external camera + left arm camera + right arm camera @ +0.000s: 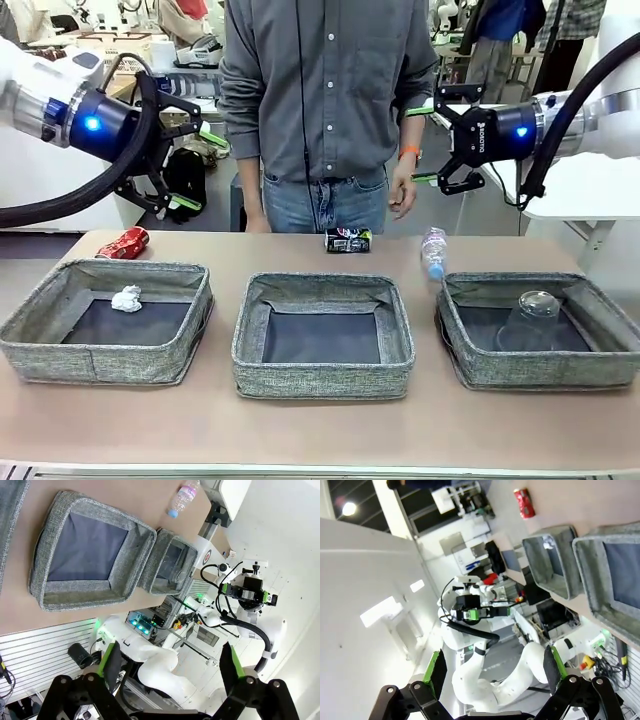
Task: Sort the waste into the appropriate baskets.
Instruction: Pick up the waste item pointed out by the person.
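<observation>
**A:** Counting three shallow grey woven fabric baskets in a row. The left basket (100, 362) holds one crumpled white paper ball (127, 298), and the right basket (545, 372) holds one clear plastic cup (532, 318). The middle basket (322, 380) shows its dark flat bottom.

**B:** And on the table (300, 430) behind them?

**A:** Two cans lying down: a red can (124, 243) behind the left basket and a dark printed can (348, 239) behind the middle one. One clear water bottle with blue cap (433, 252) lies by the right basket's far corner.

**B:** The grippers?

**A:** The left gripper (205, 172) and right gripper (420, 146) are both raised above the table, jaws apart.
</observation>
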You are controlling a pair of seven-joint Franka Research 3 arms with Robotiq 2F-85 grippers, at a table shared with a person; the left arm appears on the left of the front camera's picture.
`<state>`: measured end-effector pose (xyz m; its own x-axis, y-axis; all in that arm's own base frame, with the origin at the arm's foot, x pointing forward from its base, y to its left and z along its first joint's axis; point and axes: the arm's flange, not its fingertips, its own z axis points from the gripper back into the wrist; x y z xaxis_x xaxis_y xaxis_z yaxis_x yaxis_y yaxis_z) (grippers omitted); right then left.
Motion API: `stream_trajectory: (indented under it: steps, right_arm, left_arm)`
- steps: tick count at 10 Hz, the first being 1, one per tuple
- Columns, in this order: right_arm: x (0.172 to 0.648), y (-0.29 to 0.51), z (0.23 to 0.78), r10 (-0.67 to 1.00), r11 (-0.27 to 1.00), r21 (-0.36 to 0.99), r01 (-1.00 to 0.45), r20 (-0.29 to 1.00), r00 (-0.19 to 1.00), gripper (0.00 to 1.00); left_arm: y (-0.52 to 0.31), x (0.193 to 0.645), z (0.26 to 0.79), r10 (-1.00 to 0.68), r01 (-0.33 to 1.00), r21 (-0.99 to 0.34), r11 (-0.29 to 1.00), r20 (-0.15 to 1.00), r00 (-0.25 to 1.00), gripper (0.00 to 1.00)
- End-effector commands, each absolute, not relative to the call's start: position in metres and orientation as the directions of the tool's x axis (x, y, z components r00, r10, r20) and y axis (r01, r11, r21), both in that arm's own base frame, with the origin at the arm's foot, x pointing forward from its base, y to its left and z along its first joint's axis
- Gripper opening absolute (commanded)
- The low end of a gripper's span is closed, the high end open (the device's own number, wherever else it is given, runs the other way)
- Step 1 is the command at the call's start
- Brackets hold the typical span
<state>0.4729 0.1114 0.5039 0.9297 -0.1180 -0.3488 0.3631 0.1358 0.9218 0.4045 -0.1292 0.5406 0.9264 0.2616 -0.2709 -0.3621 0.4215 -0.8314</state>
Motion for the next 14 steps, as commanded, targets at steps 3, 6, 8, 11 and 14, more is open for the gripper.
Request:
stream_trajectory:
  steps: [3,6,8,11,14]
  right_arm:
    - [0.475,0.109,0.510,-0.111,0.154,0.916,0.370,-0.356,0.928,1.00]
    - [0.475,0.109,0.510,-0.111,0.154,0.916,0.370,-0.356,0.928,1.00]
    - [0.473,0.111,0.504,-0.118,0.136,0.922,0.363,-0.349,0.930,1.00]
    - [0.542,0.124,0.466,-0.663,0.748,0.362,0.556,0.426,0.616,1.00]
    - [0.545,0.104,0.483,-0.524,0.811,0.304,0.501,0.758,0.388,1.00]
  left_arm:
    - [-0.128,0.406,0.544,0.259,-0.370,-0.824,0.429,-0.280,0.924,1.00]
    - [-0.128,0.406,0.544,0.259,-0.370,-0.824,0.429,-0.280,0.924,1.00]
    - [-0.128,0.406,0.544,0.259,-0.370,-0.824,0.429,-0.280,0.924,1.00]
    - [-0.128,0.406,0.544,0.259,-0.370,-0.824,0.429,-0.280,0.924,1.00]
    - [-0.128,0.406,0.544,0.259,-0.370,-0.824,0.429,-0.280,0.924,1.00]
